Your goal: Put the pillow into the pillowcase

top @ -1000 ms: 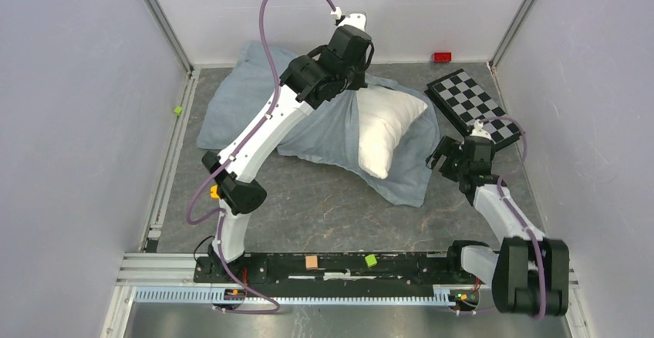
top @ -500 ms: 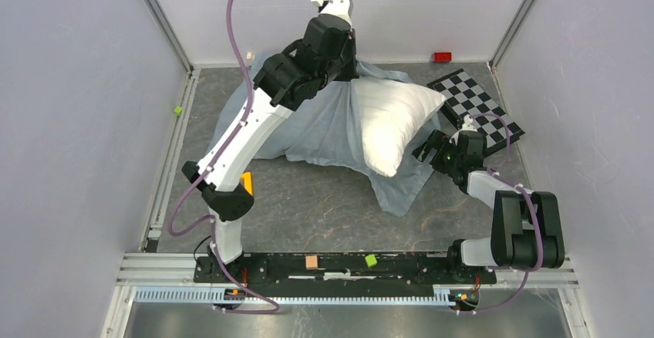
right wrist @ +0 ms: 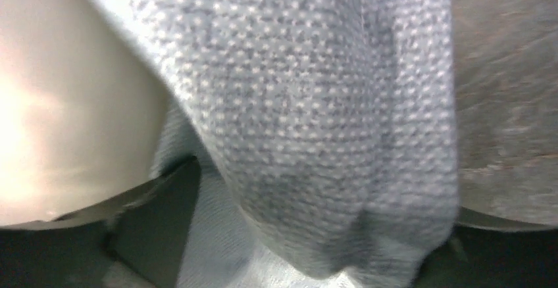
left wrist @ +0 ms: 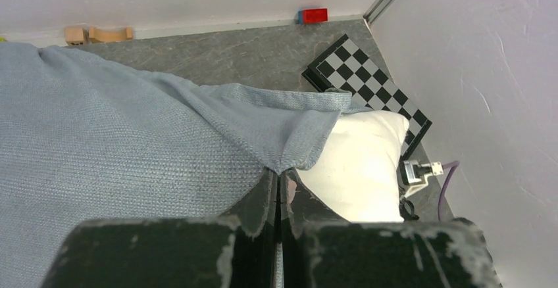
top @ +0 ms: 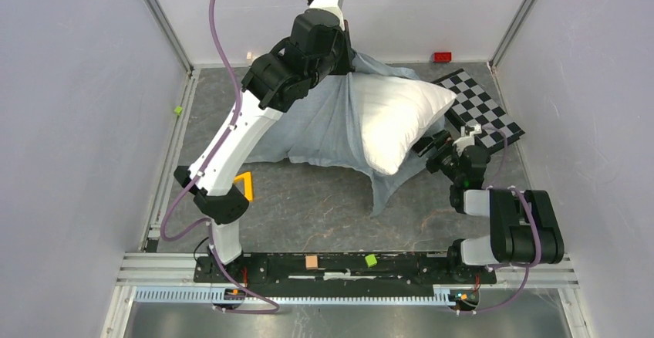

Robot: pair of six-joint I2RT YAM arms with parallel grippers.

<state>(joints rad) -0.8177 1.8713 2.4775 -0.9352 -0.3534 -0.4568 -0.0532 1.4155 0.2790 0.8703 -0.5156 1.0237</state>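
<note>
The plump white pillow [top: 397, 118] sticks halfway out of the blue-grey pillowcase [top: 324, 122], raised and tilted at the back right. My left gripper [top: 348, 66] hangs high near the back wall, shut on the pillowcase's upper hem. The left wrist view shows its jaws [left wrist: 279, 181] pinching that hem, the pillow [left wrist: 362, 163] just beyond them. My right gripper [top: 433, 149] sits low at the pillow's near right edge, open wide. In the right wrist view a thick fold of pillowcase [right wrist: 316, 104] fills the gap between its fingers, with the pillow [right wrist: 66, 104] at the left.
A black-and-white checkered board [top: 482, 106] lies at the back right, partly under the pillow. A red block [top: 442, 57] sits by the back wall, wooden blocks [left wrist: 99, 35] at the back left. A green cube [top: 177, 110] rests on the left rail. Walls close in on three sides.
The left arm has lifted the pillowcase hem up, raising the pillow. The right arm has folded back, its gripper sliding left against the pillow's lower edge.
</note>
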